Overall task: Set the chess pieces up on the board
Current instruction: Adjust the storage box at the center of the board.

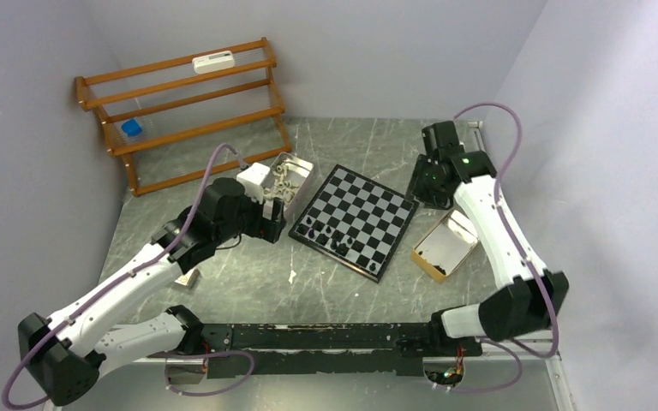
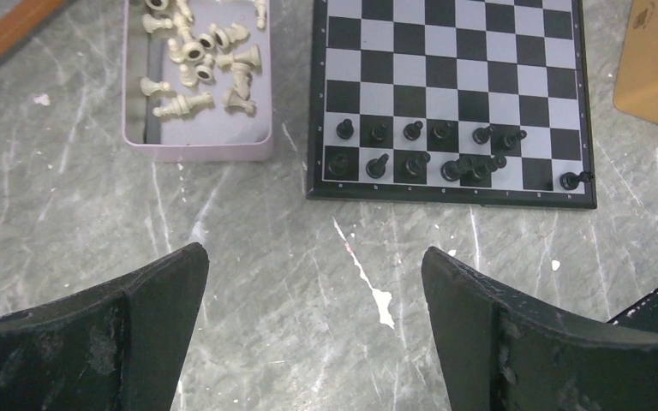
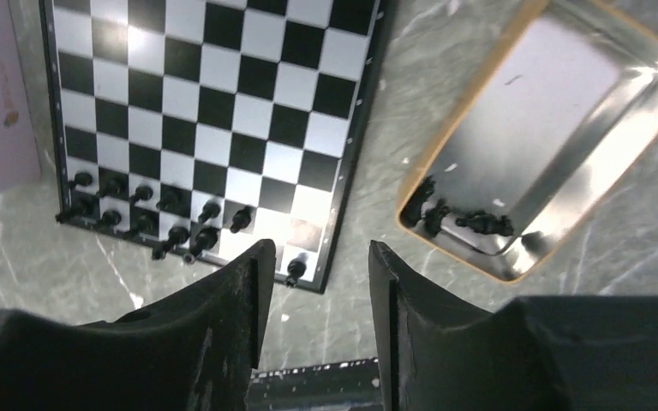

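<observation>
The black pieces [image 2: 467, 167] are crowding together along the bottom rows of the board [image 2: 454, 51], near the middle of the frame. The left gripper [image 2: 314, 257] and the right gripper [image 3: 321, 253] are both hanging open and empty. A finger reaching in could be bumping neighbours over.

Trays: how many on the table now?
2. The pink tray of cream pieces sits left of the board; the gold-rimmed tray with black pieces, right of it. The left arm may hide more.

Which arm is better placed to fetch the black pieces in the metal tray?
Right. The right gripper hangs empty beside the metal tray holding the black pieces; the left gripper is across the board, by the white pieces.
</observation>
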`<move>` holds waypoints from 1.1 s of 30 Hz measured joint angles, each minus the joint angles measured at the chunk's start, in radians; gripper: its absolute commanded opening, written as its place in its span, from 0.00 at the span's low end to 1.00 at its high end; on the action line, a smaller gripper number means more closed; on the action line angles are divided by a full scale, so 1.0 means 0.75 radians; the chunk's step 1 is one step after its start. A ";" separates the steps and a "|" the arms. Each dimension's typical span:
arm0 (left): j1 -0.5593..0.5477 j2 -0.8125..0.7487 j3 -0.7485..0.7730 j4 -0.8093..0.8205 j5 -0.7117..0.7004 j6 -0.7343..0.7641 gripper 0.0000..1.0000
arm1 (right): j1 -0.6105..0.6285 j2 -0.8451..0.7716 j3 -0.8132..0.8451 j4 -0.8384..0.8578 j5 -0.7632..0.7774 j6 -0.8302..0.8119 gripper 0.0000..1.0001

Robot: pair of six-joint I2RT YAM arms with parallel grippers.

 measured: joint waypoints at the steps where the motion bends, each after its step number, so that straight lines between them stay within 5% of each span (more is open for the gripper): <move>1: 0.000 0.027 0.009 -0.002 0.014 -0.004 1.00 | -0.007 -0.050 -0.028 0.012 0.037 0.011 0.69; 5: 0.000 0.113 0.083 -0.005 0.057 -0.007 1.00 | -0.075 -0.195 -0.106 0.058 0.109 0.055 0.97; 12: 0.000 0.177 0.165 0.019 0.086 0.009 1.00 | -0.281 -0.231 -0.304 0.111 0.077 0.117 1.00; 25: -0.013 0.154 0.039 0.050 0.084 0.035 1.00 | -0.657 -0.283 -0.711 0.293 0.017 0.204 0.54; 33: -0.034 0.137 0.039 0.049 0.027 0.054 1.00 | -0.687 -0.047 -0.771 0.444 -0.098 0.195 0.51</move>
